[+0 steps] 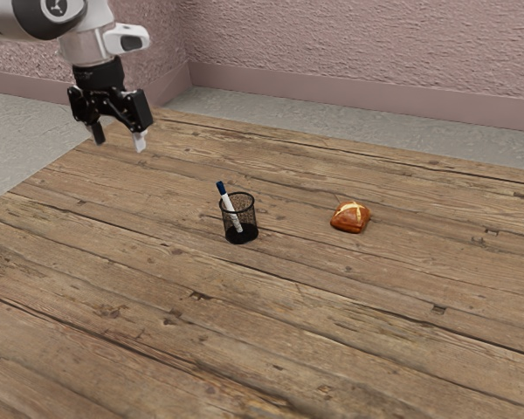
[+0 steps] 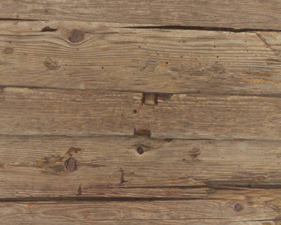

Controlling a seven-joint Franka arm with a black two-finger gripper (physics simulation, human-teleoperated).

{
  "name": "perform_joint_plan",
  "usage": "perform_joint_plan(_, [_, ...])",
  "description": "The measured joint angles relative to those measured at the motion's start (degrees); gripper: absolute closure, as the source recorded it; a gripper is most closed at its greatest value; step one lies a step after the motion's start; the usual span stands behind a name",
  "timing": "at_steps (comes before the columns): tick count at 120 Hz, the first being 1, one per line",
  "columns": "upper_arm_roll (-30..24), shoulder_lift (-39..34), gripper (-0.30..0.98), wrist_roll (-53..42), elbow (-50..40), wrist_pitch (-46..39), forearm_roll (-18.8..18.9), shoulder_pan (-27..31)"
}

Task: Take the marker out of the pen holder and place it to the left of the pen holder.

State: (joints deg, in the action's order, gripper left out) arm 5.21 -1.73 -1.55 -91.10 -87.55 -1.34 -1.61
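Observation:
My gripper (image 1: pixel 119 142) hangs above the table at the exterior view's upper left, its two fingers apart and nothing between them. Toward the exterior view's right from it, and lower, a black mesh pen holder (image 1: pixel 250 229) stands upright on the table. Leaning inside the holder is a white marker (image 1: pixel 229 206) with a dark blue end, which sticks up past the rim on the side nearer the gripper. Bare planks lie under my hand in the wrist view.
A brown bread roll (image 1: pixel 351 216) with a pale cross rests on the wooden table (image 1: pixel 271 349), off the pen holder's side toward the exterior view's right. A pinkish wall (image 1: pixel 358 52) rises behind the table.

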Motion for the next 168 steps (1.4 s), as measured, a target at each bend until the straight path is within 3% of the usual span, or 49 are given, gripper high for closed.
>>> perform_joint_plan(13, [-3.41, 0.63, 0.0, -0.24, -0.6, -2.1, 1.51, 4.03])
perform_joint_plan(32, [-4.02, 0.91, 0.0, 0.34, -10.03, -6.38, 1.53, 3.75])
perform_joint_plan(46, [-4.29, 4.42, 0.0, 1.34, -19.34, -17.31, 0.76, 2.75])
perform_joint_plan(65, [-5.15, 9.13, 0.0, 3.08, -23.4, -31.02, -3.99, -0.39])
perform_joint_plan(80, [-5.07, 9.57, 0.0, 8.17, -23.22, -34.75, -7.16, -0.49])
perform_joint_plan(103, [-4.83, 22.64, 0.0, 14.84, -8.22, -37.13, -6.61, -0.33])
perform_joint_plan(128, [-0.97, 30.49, 0.0, 18.57, 2.73, -37.01, -6.86, -0.1])
perform_joint_plan(168, [2.89, 42.64, 0.0, 18.07, 19.33, -33.45, -12.14, 0.25])
